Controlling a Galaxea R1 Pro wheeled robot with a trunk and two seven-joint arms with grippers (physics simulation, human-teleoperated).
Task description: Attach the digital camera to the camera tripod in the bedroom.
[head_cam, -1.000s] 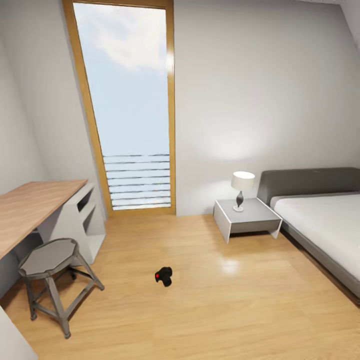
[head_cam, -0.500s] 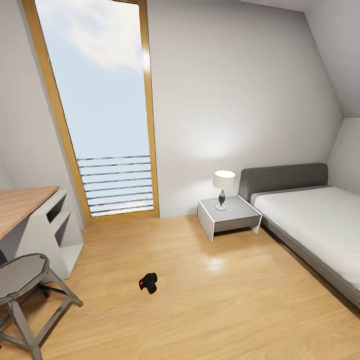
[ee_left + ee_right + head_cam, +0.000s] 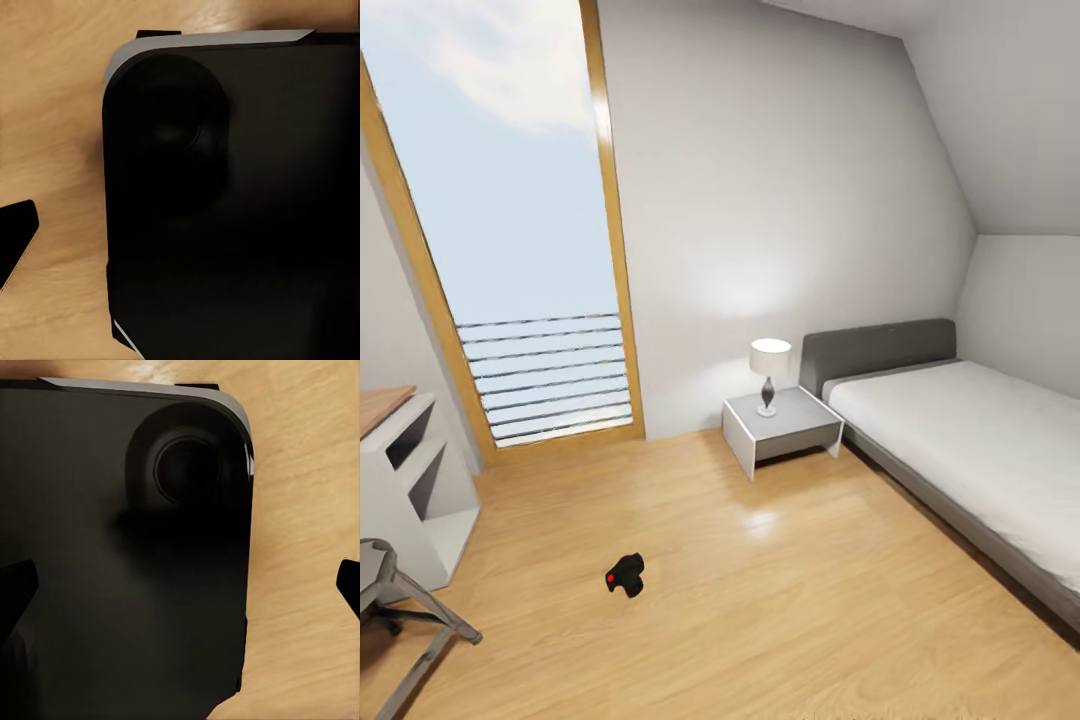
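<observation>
The digital camera, small and black with a red round button, lies on the light wood floor of the bedroom, left of the middle in the head view. The camera tripod is out of view. In the left wrist view, one dark fingertip of my left gripper sits at the picture's edge over the floor, beside the robot's black base. My right gripper has its fingertips far apart at both edges, with nothing between them but the black base below.
A grey bed with a white mattress runs along the right wall. A white nightstand with a lamp stands beside it. A tall wood-framed window is at the back left, with a white desk end and a stool at the left edge.
The head view has swung to the right: desk, stool, window and the digital camera have slid left in the picture and more of the bed shows. Nothing in the room has itself moved.
</observation>
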